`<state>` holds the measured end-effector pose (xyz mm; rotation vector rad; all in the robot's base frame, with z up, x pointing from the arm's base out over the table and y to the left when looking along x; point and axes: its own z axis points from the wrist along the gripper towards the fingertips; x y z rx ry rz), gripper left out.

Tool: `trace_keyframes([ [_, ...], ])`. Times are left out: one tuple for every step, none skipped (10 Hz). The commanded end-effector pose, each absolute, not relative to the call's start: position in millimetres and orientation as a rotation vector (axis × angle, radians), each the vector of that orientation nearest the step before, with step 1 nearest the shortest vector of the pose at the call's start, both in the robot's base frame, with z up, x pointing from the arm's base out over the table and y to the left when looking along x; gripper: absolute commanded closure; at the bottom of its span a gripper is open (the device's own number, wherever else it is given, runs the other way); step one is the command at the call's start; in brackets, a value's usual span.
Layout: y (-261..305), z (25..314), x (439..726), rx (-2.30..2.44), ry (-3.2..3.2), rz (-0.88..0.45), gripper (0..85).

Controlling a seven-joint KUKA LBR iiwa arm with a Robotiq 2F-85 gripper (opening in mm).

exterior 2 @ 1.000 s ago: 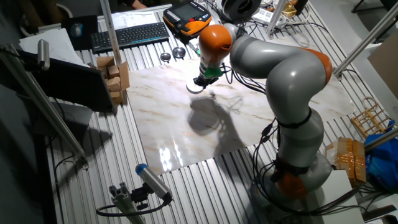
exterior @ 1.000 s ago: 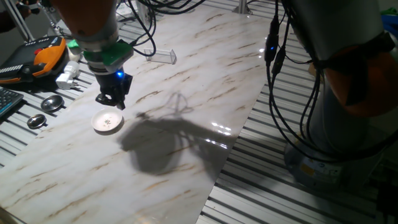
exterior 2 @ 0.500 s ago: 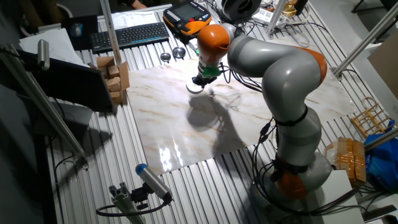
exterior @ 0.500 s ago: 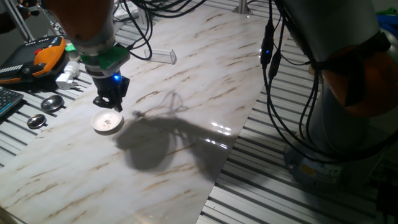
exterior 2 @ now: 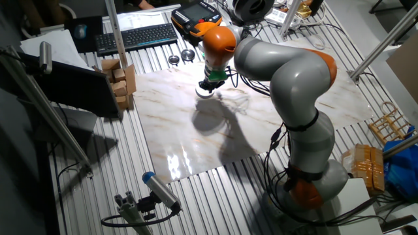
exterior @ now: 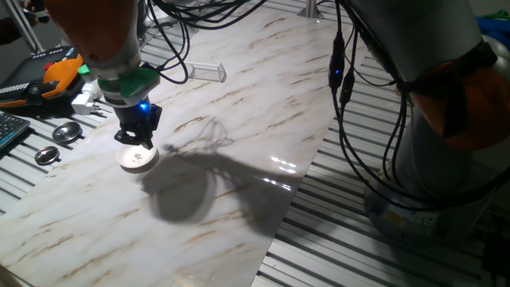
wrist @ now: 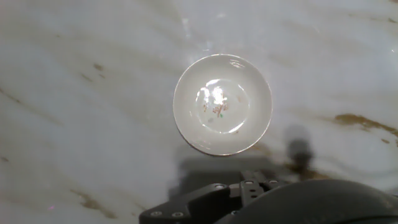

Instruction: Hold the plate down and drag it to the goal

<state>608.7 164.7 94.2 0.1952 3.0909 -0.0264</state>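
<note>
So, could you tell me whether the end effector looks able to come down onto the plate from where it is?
Probably yes: the end effector hangs just above the plate, with nothing visible between them.

A small round white plate (wrist: 222, 104) with faint brownish specks at its centre is lying flat on marble, well apart from the clear plastic goal bracket (exterior: 209, 72).

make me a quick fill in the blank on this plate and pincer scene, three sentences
1. The pincer hangs directly above the small white ____.
2. The plate rests on a tabletop patterned like ____.
3. The goal, a clear bracket, currently holds ____.

Missing words: plate; marble; nothing
</note>
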Motion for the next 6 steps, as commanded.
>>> trace_keyframes([
  [165.4, 92.9, 609.2, 0.196, 3.092, -0.024, 85.0],
  [165.6, 90.6, 609.2, 0.196, 3.093, -0.015, 85.0],
  [165.6, 90.6, 609.2, 0.191, 3.089, -0.007, 85.0],
  [165.6, 90.6, 609.2, 0.186, 3.084, -0.016, 85.0],
  [165.6, 90.6, 609.2, 0.175, 3.1, -0.011, 85.0],
  [165.6, 90.6, 609.2, 0.173, 3.11, -0.017, 85.0],
])
